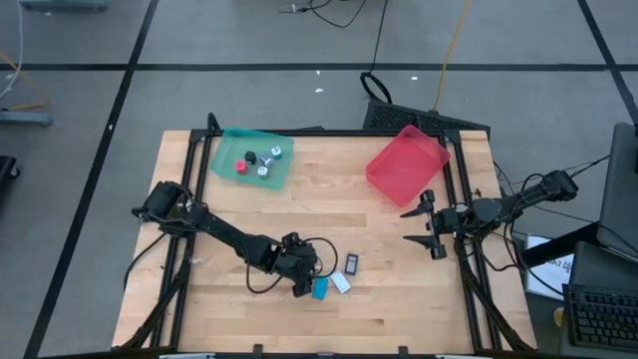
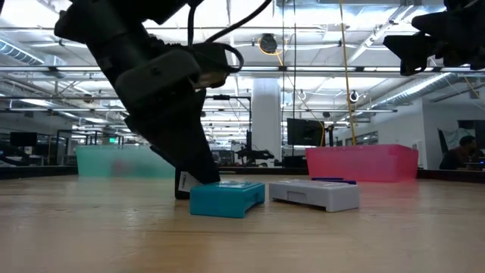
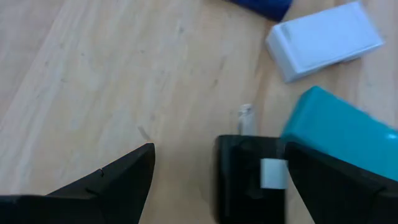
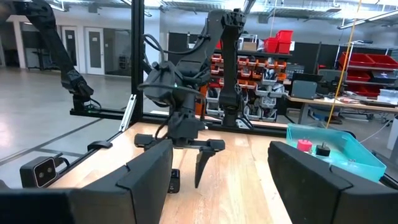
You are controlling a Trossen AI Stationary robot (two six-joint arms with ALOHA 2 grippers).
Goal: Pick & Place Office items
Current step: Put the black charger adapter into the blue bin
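While several small pieces already sit in the teal translucent plastic tray [image 1: 227, 150] at the table's far left, judged as partway done: a tiny red block [image 1: 240, 167], a small black block [image 1: 250, 157] and two pale round-topped pieces [image 1: 269, 161] lying inside it, the red and black ones seen again from the right wrist view [image 4: 304, 145].

Left on the bare wooden table [image 1: 399, 299], near its front middle: a bright blue rectangular plastic block [image 1: 320, 289], a white rectangular plastic block [image 1: 341, 283] just beside it, a dark blue block [image 1: 352, 264] a little farther back, and a small black block with a white label [image 3: 249, 177].

Down at the table surface, left gripper [image 3: 214, 171] spread wide, straddling that labelled black block, one finger close against the bright blue block [image 3: 342, 134]; nothing clamped yet, as far as the left wrist view shows. Seen from the low view, dark fingers [image 2: 189, 155] reaching the wood right behind the bright blue block [image 2: 226, 197], with the white block [image 2: 314, 193] beside.

Waiting at the table's right edge, raised clear of the wood, right gripper [image 1: 420, 225] splayed apart and empty. Nearby, red translucent plastic tray [image 1: 407, 163] apparently holding nothing.

Probable step in hand: closing on the labelled black block; four loose pieces remaining to be carried to a tray.
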